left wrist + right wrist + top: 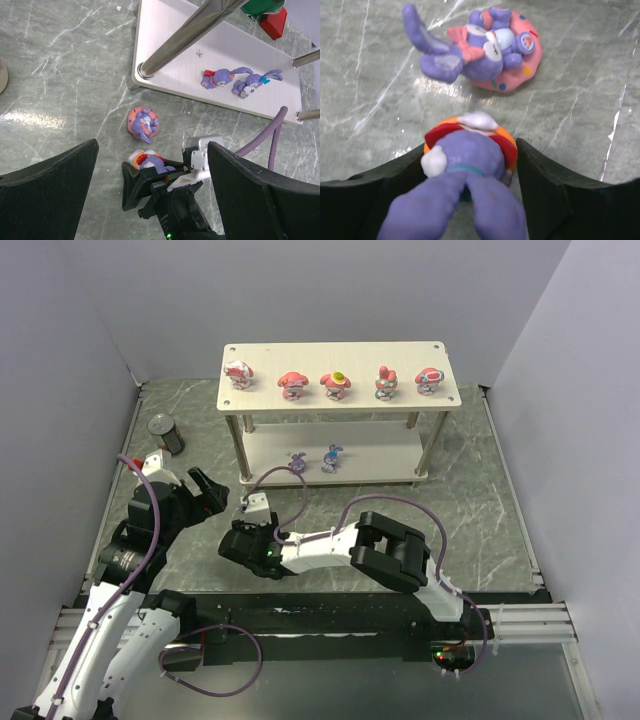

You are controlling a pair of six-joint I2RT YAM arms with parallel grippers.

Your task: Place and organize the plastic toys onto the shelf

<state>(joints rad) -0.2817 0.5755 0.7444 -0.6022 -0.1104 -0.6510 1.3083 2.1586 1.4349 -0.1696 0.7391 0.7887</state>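
Nearest us, the right gripper (pixel 470 150) lies low over the table (pixel 480 500), its jaws either side of a purple ringed toy (pixel 467 162) resting on the marble. The pads sit against or just beside its orange ring, and we cannot tell whether they are clenched on it. The left gripper (pixel 152 149) hangs above with its jaws spread wide, holding nothing.

Just beyond lies a doughnut toy (pixel 487 50), a purple figure on a pink ring, apart from the first.

We count nine toys: these two on the table, two purple toys (pixel 297 462) side by side on the shelf's lower board (pixel 385 455), and five pink toys (pixel 336 383) in a row on the top board (pixel 400 350).

The lower board is bare right of its pair, while the top row runs nearly edge to edge. One dark can (pixel 167 430) stands left of the shelf (pixel 240 450), near the table's left edge.
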